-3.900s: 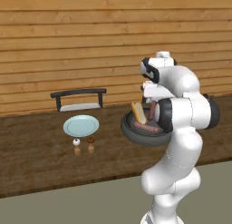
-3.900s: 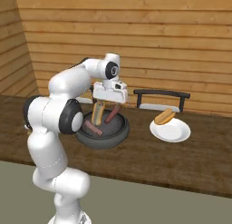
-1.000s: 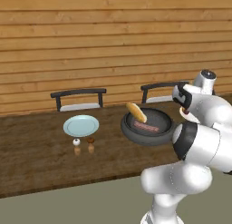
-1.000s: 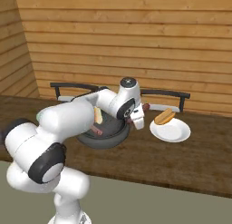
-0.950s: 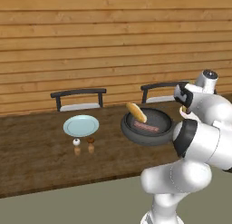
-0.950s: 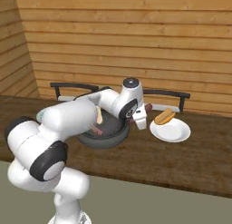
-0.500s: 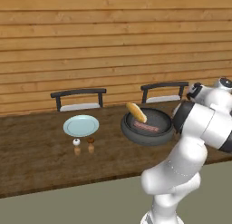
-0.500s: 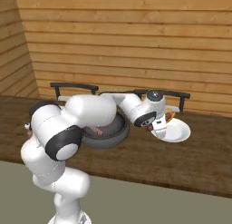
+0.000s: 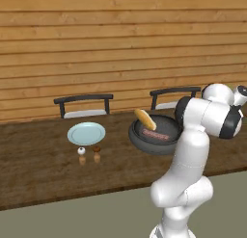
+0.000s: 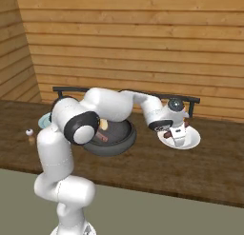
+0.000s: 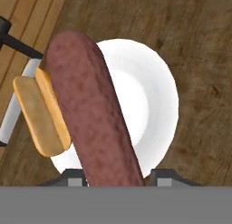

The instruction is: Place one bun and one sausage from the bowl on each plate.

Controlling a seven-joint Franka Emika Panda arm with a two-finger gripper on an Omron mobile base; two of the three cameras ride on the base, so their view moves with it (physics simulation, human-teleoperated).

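A sausage [image 11: 93, 114] is pinched in the hand [image 10: 175, 134] just above the white plate [image 11: 156, 100], where a bun [image 11: 40, 112] already lies at the rim; if released off-centre, it could roll onto the table [image 10: 143, 167].

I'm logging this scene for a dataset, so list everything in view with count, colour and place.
bowl: one, black-grey, on the table's middle.
bun in bowl: one, tan, leaning on its rim.
sausage in bowl: one, reddish-brown.
white plate: one, right of the bowl.
bun on white plate: one, tan.
blue plate: one, left of the bowl.
shakers: two, in front of the blue plate.
chairs: two, dark, behind the table.
table: one, dark wood.
held sausage: one, reddish-brown, over the white plate.
pincer: one, shut on the held sausage.
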